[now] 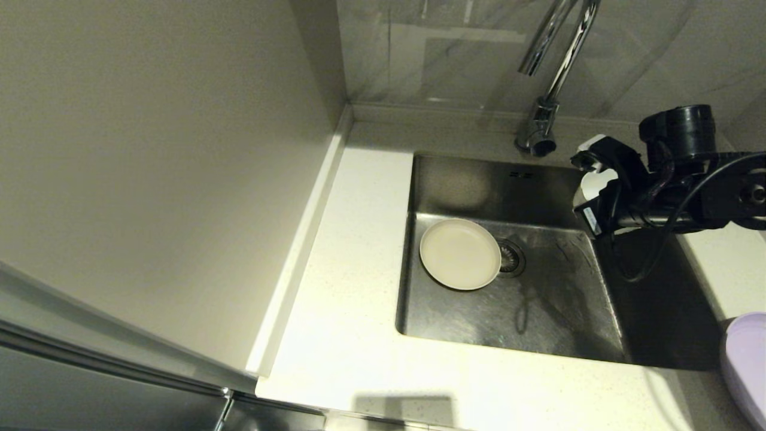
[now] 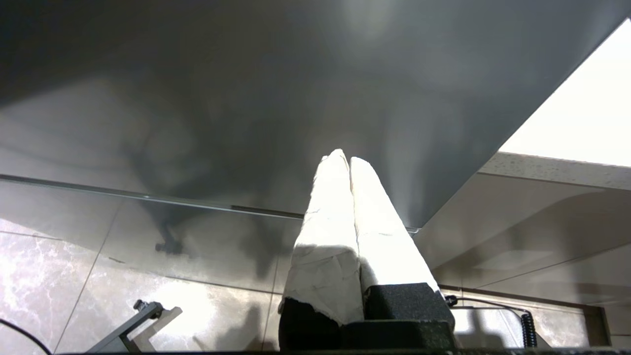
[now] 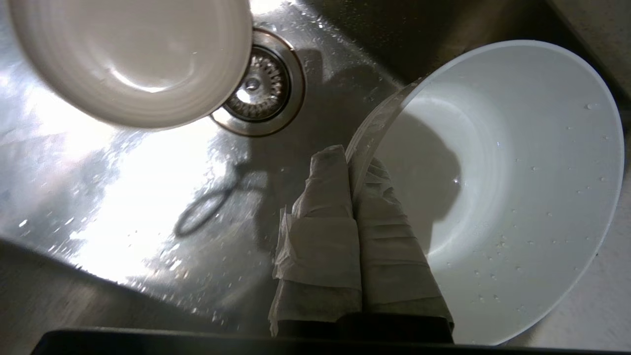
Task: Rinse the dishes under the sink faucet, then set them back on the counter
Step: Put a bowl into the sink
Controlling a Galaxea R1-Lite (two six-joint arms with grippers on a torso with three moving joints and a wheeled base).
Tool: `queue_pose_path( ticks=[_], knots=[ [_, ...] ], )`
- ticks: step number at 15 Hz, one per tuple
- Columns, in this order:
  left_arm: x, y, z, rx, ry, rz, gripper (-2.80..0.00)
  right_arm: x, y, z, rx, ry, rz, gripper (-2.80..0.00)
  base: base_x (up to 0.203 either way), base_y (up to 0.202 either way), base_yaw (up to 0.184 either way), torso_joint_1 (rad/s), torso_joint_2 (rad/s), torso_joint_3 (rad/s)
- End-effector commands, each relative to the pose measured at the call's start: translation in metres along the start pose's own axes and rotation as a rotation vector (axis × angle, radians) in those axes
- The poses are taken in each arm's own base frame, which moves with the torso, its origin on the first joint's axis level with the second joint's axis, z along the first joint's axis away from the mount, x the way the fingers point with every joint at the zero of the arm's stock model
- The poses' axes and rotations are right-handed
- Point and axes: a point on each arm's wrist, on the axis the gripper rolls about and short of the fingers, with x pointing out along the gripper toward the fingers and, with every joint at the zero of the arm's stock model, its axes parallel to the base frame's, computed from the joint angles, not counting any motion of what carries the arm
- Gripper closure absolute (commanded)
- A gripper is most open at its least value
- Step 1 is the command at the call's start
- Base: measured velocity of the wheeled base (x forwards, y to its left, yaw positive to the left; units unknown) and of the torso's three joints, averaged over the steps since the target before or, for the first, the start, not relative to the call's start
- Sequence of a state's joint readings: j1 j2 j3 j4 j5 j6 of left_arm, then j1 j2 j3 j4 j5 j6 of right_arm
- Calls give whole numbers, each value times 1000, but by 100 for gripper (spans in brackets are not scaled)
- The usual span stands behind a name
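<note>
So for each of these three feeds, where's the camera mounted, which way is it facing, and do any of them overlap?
Head view: high on the robot, looking down at the sink, faucet and counter; the right arm reaches in from the right.
Left wrist view: behind the shut left gripper, low beside the cabinet, facing tiled floor.
Right wrist view: behind the right gripper, looking into the basin; its fingers pinch the white bowl rim.
Shared: the cream plate and drain strainer show in head and right wrist views.
</note>
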State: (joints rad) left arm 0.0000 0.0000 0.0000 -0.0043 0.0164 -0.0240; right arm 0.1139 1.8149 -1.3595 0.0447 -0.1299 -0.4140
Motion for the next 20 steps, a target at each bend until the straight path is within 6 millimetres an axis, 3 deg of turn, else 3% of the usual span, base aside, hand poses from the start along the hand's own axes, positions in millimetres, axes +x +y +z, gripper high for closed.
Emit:
queue_pose_path(
  ticks=[1,6,9,13,17,18,20],
  knots=[
    [0,0,0,-1,-2,0,0,33,12,-13,-12,45,6,0,0,0,0,0,0,0],
    [0,0,0,-1,-2,0,0,109,16,-56,-1,145,-57,0,0,0,0,0,0,0],
    [0,0,0,-1,-2,0,0,144,9,-69,9,141,-93,0,0,0,0,0,0,0],
    [0,0,0,-1,-2,0,0,174,-4,-74,-6,131,-130,0,0,0,0,0,0,0],
    [0,0,0,-1,-2,0,0,199,-3,-82,-26,149,-162,0,0,0,0,0,0,0],
    [0,0,0,-1,-2,0,0,203,-4,-84,-30,148,-167,-280,0,0,0,0,0,0],
    [0,0,0,-1,-2,0,0,214,-4,-83,-28,135,-180,-280,0,0,0,0,0,0]
  ],
)
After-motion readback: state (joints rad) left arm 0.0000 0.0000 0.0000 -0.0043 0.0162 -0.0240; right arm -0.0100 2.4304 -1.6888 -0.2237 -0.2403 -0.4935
